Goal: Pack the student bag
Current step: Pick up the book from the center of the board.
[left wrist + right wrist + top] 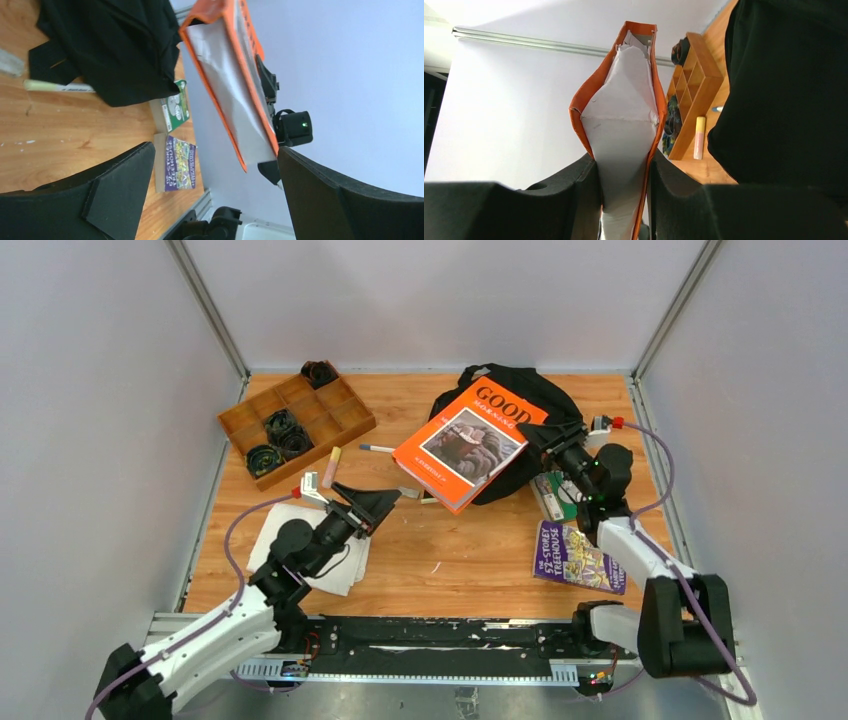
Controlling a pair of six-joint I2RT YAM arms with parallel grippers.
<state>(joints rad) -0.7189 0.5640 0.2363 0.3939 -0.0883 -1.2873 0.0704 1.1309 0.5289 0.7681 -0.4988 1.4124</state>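
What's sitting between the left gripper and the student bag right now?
The orange book, clamped in the right gripper, hangs between the open left gripper and the student bag; the top view shows it.

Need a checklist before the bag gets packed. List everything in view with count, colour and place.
student bag: one, black, far side of the table
orange book: one, orange, held up over the bag
purple book: one, purple, near right of the table
green book: one, green and white, beside the bag
pen: one, white, left of the orange book
stick: one, yellow and pink, by the tray
wooden tray: one, brown, far left
dark coils: four, black, in tray compartments
white cloth: one, white, under the left arm
left gripper: open, beside the cloth
right gripper: clamped on the orange book
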